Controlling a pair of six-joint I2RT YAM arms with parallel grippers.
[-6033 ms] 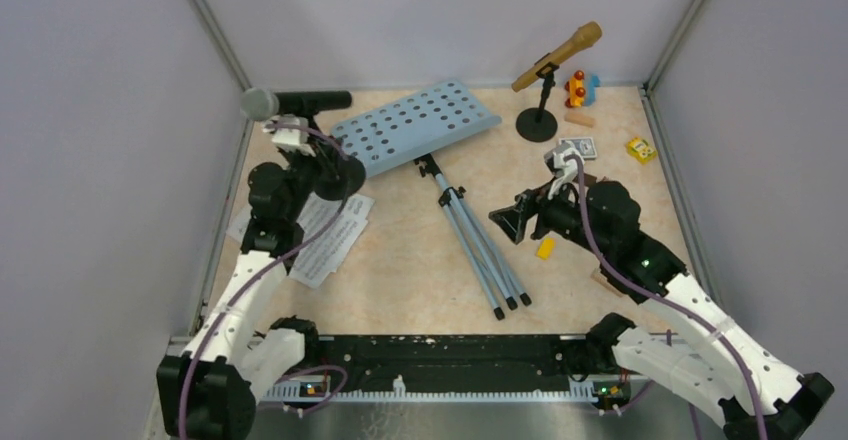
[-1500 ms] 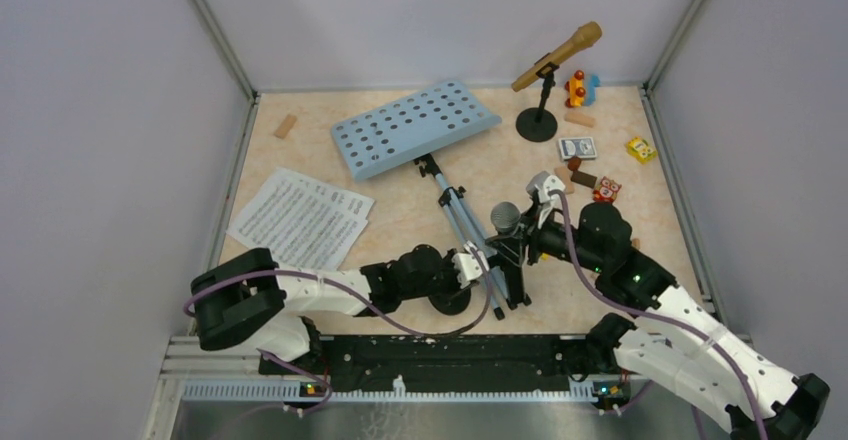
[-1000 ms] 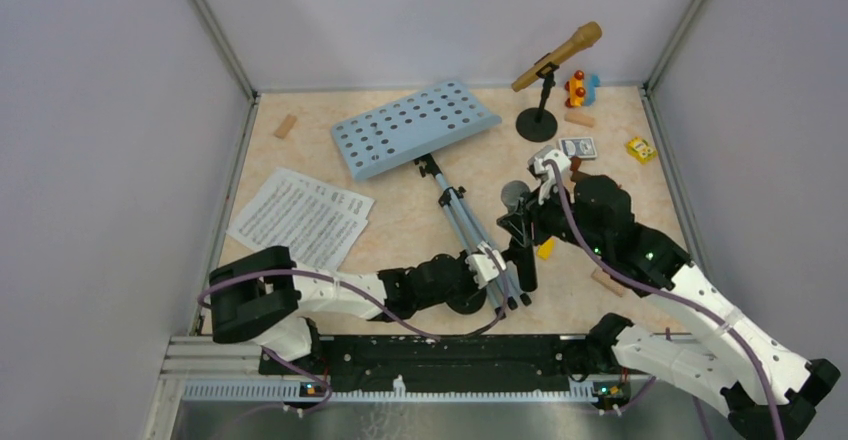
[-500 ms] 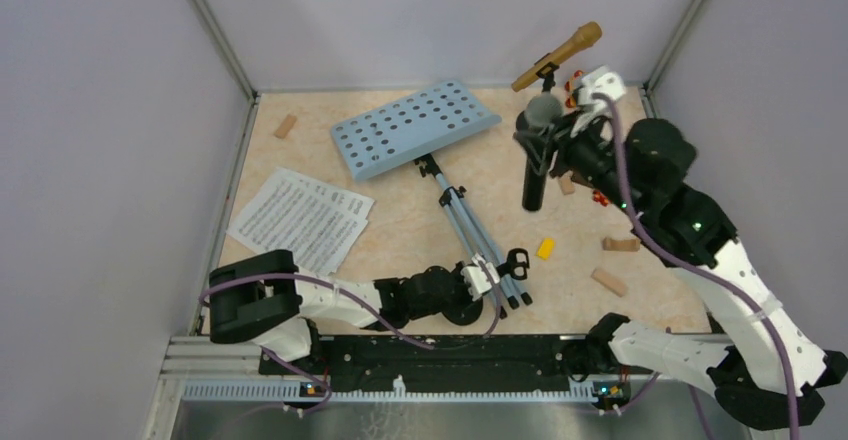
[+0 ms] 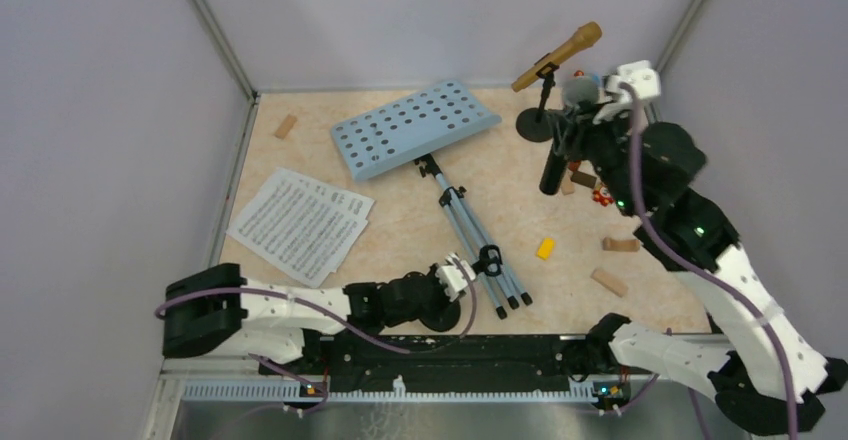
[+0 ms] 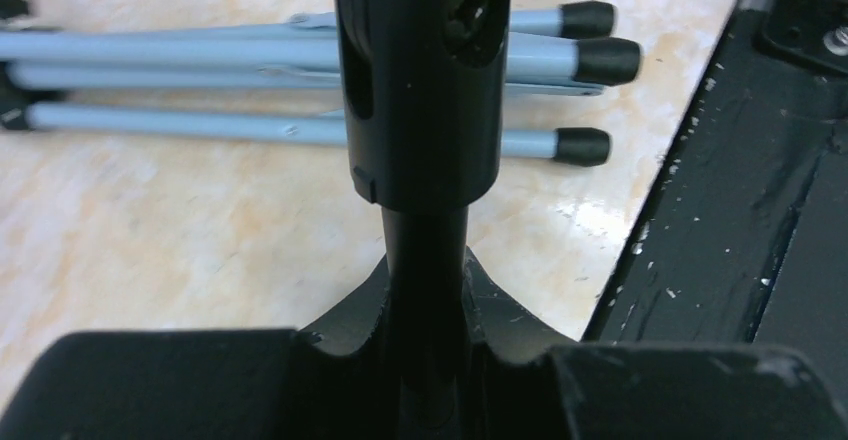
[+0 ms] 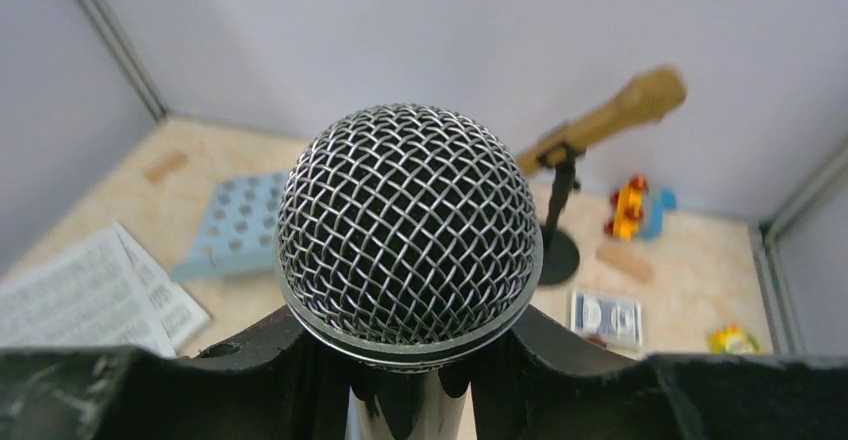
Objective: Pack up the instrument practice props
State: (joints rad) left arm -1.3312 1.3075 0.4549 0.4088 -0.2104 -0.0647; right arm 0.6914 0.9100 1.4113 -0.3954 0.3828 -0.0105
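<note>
My right gripper (image 5: 572, 128) is shut on the black microphone (image 5: 550, 171), held upright above the back right of the table; its mesh head (image 7: 408, 225) fills the right wrist view between the fingers. My left gripper (image 5: 455, 276) lies low near the front edge, shut on the stem of a black mic holder (image 6: 425, 250) whose empty clip (image 5: 490, 258) points toward the grey tripod legs (image 5: 480, 250). The light blue music desk (image 5: 415, 125) lies flat at the back. White music sheets (image 5: 300, 222) lie at the left. The gold microphone (image 5: 560, 55) sits in its round-based holder (image 5: 537, 125).
A yellow block (image 5: 545, 249) and two wooden blocks (image 5: 620, 244) (image 5: 607, 281) lie at the right, another wooden block (image 5: 287, 126) at the back left. A card box (image 7: 607, 317) and colourful toys (image 7: 635, 205) lie by the gold microphone's holder. The black front rail (image 6: 730, 210) runs close beside my left gripper.
My right arm has carried the black microphone further right and back, next to the gold microphone's holder. My left arm has brought the mic holder forward and right to the front edge.
</note>
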